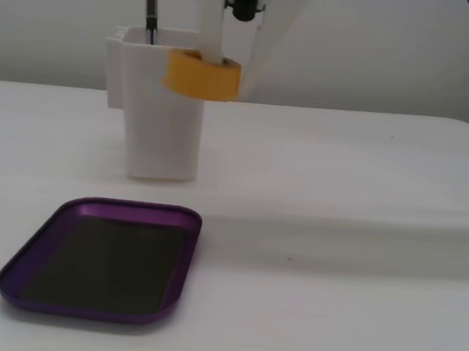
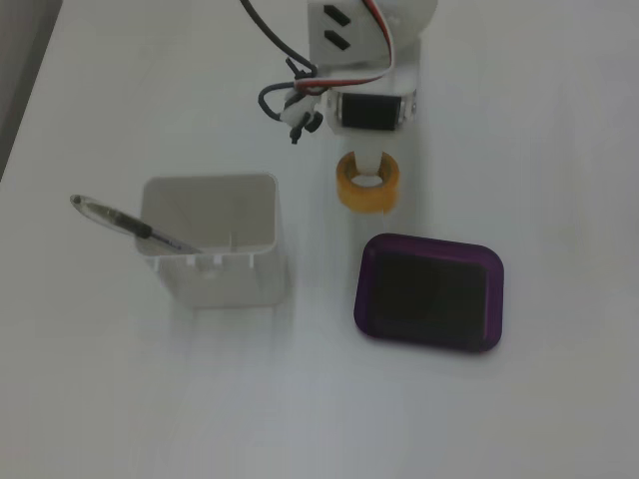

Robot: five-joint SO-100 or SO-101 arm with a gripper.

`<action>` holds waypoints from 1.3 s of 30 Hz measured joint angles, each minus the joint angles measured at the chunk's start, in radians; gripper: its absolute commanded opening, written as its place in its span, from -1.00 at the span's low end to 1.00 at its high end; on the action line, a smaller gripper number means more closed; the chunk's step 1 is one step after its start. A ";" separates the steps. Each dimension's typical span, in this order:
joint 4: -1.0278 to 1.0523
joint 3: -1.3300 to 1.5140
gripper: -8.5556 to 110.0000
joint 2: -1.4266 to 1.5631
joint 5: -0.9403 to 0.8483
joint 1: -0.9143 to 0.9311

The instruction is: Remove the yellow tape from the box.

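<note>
Our white plastic two-finger gripper (image 1: pixel 222 59) hangs raised in the air, fingers pointing down, closed on the small yellow-orange roll of tape (image 1: pixel 202 75): one finger (image 1: pixel 211 26) reaches down into the roll's hollow core and the other (image 1: pixel 262 42) runs outside its wall. In a fixed view from above, our white arm comes in from the top edge, a black servo block (image 2: pixel 370 109) sits just behind the gripper (image 2: pixel 368 180), and red, white and black wires (image 2: pixel 290 95) loop at its left side.
</note>
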 measured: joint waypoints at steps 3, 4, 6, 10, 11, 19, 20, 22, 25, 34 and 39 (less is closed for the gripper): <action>-0.069 0.187 -0.87 0.084 -0.003 -0.008; -0.100 0.256 -0.87 0.115 -0.003 -0.009; -0.173 0.403 -0.87 0.181 -0.003 -0.009; -0.348 0.701 -0.86 0.313 -0.002 -0.006; -0.390 0.772 -0.86 0.337 -0.003 -0.006; -0.621 1.085 -0.86 0.394 -0.046 -0.032; -0.629 1.091 -0.86 0.394 -0.048 -0.046; -0.638 1.094 -0.85 0.394 -0.051 -0.067; -0.641 1.094 -0.78 0.394 -0.051 -0.067; -0.592 1.094 -0.58 0.422 -0.051 -0.064; -0.456 0.996 -0.58 0.528 -0.054 -0.061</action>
